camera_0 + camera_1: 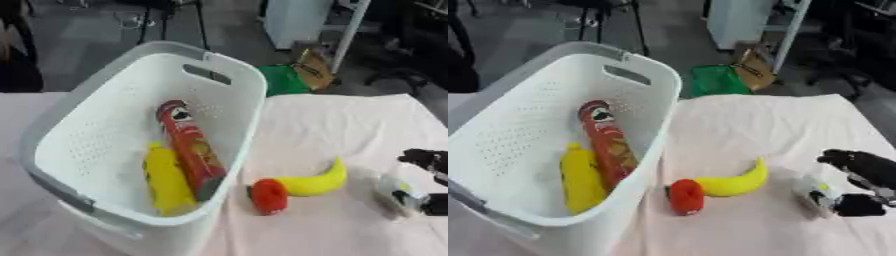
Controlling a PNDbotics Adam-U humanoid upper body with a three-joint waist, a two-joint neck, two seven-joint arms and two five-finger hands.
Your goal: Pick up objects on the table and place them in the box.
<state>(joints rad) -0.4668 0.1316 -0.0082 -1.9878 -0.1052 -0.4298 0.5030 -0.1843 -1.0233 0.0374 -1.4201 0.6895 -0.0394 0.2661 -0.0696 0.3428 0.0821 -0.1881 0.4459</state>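
Note:
A white perforated basket (238, 70) stands on the left of the cloth-covered table. Inside it lie a red chip can (188, 145) and, beside it, a yellow bottle (166, 182). Just right of the basket, a small red fruit-like thing (269, 196) touches the end of a yellow banana (319, 182). Further right lies a small white object (814, 194) with a bit of green on it. My right hand (870, 170) comes in at the right edge, open. Its fingers reach above the white object and its thumb (857, 205) is right beside it. My left hand is out of sight.
A pale pink cloth (332, 125) covers the table; its far edge runs behind the basket. Beyond it on the floor are a green bag (284, 80), a brown cardboard piece (315, 67) and a white cabinet (293, 20).

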